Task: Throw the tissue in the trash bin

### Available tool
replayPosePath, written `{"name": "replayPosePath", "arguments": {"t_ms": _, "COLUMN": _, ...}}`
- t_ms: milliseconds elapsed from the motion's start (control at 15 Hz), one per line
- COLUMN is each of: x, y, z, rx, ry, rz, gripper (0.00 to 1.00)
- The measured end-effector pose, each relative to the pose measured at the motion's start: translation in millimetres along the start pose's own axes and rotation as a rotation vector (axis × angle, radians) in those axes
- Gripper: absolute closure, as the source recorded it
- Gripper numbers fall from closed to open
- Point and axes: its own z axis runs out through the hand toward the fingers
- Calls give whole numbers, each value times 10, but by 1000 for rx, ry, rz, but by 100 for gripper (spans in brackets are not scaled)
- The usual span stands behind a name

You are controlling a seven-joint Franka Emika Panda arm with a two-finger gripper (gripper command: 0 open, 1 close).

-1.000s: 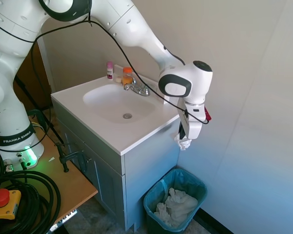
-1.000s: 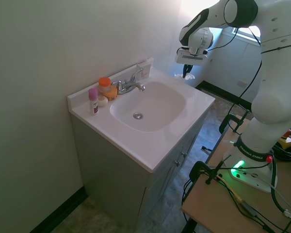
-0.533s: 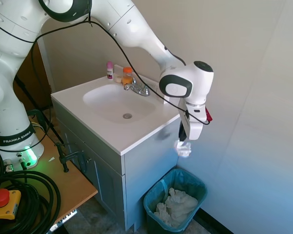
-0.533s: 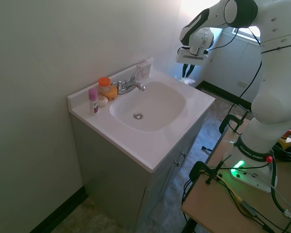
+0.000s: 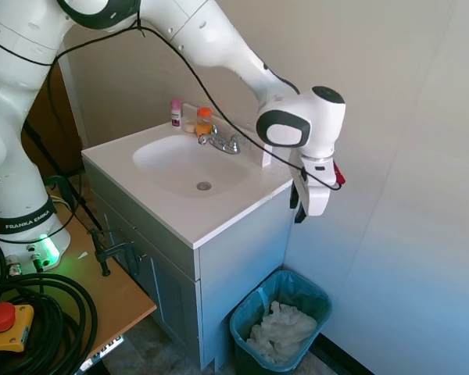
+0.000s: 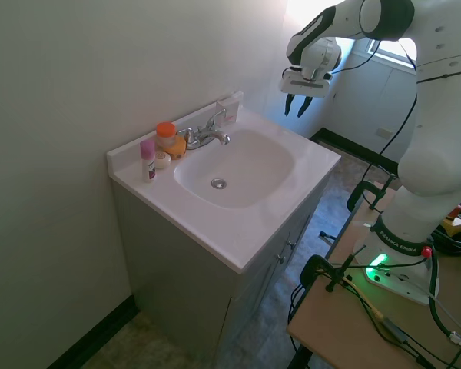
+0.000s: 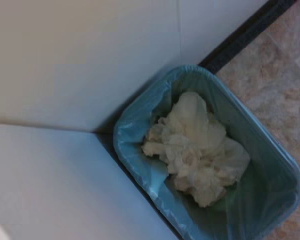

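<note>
My gripper (image 6: 299, 105) hangs in the air past the side edge of the white vanity top (image 5: 219, 215), straight above the trash bin (image 5: 248, 311). Its two dark fingers are spread apart with nothing between them. The teal-blue bin with its clear liner stands on the floor in the corner between the vanity cabinet (image 5: 242, 258) and the wall. Inside it lies a heap of crumpled white paper (image 7: 195, 147); I cannot tell the tissue apart from the rest of that heap in any view. Sink basin (image 6: 238, 165) holds nothing. Behind it the chrome faucet (image 6: 207, 134), and beside that an orange-capped bottle (image 6: 166, 136) and a small pink-capped bottle (image 6: 147, 159), all well apart from my gripper.
</note>
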Motion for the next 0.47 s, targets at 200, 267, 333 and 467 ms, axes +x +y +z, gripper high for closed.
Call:
{"name": "replayPosePath", "arguments": {"t_ms": 200, "x": -281, "y": 157, "z": -501, "rx": 43, "ry": 0, "rz": -65, "gripper": 0}}
{"name": "replayPosePath", "arguments": {"t_ms": 267, "x": -449, "y": 194, "z": -625, "rx": 47, "ry": 5, "rz": -94, "gripper": 0}}
{"name": "replayPosePath", "arguments": {"t_ms": 333, "x": -633, "y": 225, "z": -711, "rx": 48, "ry": 8, "rz": -127, "gripper": 0}}
{"name": "replayPosePath", "arguments": {"t_ms": 467, "x": -980, "y": 346, "z": -794, "rx": 52, "ry": 19, "rz": -176, "gripper": 0}}
